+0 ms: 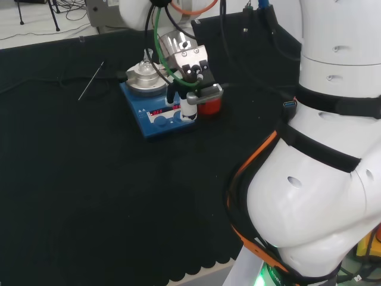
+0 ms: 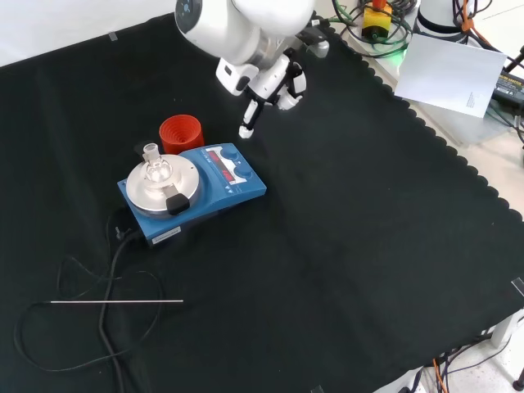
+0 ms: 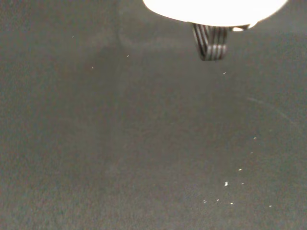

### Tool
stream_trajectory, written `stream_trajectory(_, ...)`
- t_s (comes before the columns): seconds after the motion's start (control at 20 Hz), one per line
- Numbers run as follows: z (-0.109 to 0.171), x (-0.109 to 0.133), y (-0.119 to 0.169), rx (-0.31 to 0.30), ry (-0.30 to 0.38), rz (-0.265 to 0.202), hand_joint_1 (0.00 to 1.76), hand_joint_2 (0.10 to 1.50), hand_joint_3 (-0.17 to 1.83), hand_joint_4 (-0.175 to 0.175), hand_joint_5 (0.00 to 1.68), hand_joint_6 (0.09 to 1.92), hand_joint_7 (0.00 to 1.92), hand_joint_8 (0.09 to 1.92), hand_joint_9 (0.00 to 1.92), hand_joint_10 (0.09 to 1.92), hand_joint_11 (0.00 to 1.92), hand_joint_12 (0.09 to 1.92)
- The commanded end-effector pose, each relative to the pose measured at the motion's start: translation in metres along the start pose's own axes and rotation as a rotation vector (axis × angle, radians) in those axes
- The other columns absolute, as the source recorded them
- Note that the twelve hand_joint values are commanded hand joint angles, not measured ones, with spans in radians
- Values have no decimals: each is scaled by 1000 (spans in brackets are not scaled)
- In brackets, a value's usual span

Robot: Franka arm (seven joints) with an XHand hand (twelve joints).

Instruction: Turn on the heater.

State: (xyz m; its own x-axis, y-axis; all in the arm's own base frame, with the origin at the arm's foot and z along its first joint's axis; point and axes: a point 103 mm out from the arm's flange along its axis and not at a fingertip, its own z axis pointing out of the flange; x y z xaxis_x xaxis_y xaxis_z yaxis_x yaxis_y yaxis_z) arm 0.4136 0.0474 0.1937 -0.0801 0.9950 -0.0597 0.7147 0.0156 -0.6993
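One step seems to matter here, pressing or turning a control on the heater (image 2: 196,190), and from where I stand I can't say for sure it has been done. That blue unit sits left of centre on the black cloth (image 2: 344,246) in the front view, with a small glass flask (image 2: 155,168) on its round silver plate (image 2: 160,187) and a red ribbed ring (image 2: 180,133) standing just behind it. A red strip glows on its front panel in both the head and front views, which suggests it has power, though I can't read from that whether the heating itself is on. The hand (image 2: 266,90) hangs above the cloth just beyond the panel end of the unit, one finger pointing down at a slant and the rest tucked back toward the palm, holding nothing. In the front view the fingertip (image 2: 245,131) looks apart from the casing, near the red ring rather than on the knobs. In the head view the hand (image 1: 189,77) overlaps the panel, so contact is hard to judge there. My guess is that the poke at the control is either about to happen or only just over. A thin rod (image 2: 116,301) and the black power cable (image 2: 106,278) lie well clear on the near side.
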Motion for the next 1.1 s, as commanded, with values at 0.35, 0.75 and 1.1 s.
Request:
stream_trajectory(0.35,10,14,19,40,-35,0,1509,599,1203,-63,241,87,1680,1860,1840,1676,1828,1515)
stream_trajectory(0.75,6,22,29,51,-55,-7,1511,596,1206,-62,241,87,1681,1860,1841,1675,1827,1514)
stream_trajectory(1.1,7,22,33,62,-65,-3,1511,595,1209,-62,241,87,1681,1860,1842,1675,1826,1513)
